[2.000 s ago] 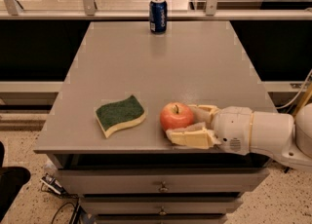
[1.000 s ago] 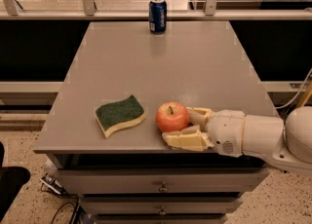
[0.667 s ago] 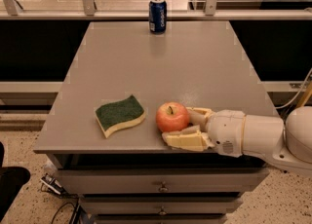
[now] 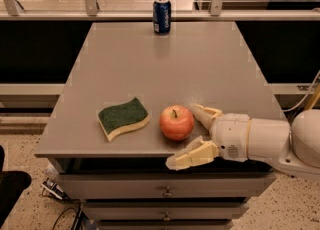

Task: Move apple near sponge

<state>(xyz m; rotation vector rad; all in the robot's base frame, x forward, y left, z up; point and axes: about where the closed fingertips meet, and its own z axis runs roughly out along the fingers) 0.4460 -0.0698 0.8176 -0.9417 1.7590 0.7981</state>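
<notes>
While my gripper (image 4: 194,135) gapes wide, apple (image 4: 177,122) sits just beyond its fingertips; sponge (image 4: 123,118) near, farther out.

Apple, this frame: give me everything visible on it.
The apple is round, red-orange with paler yellowish patches, smooth-skinned, with a short dark stem pointing up. It sits upright on the grey table near the front edge, just right of the sponge, with a small gap between them. The open gripper brackets its right side, with one finger behind and one in front; I can't tell whether either touches it.
</notes>
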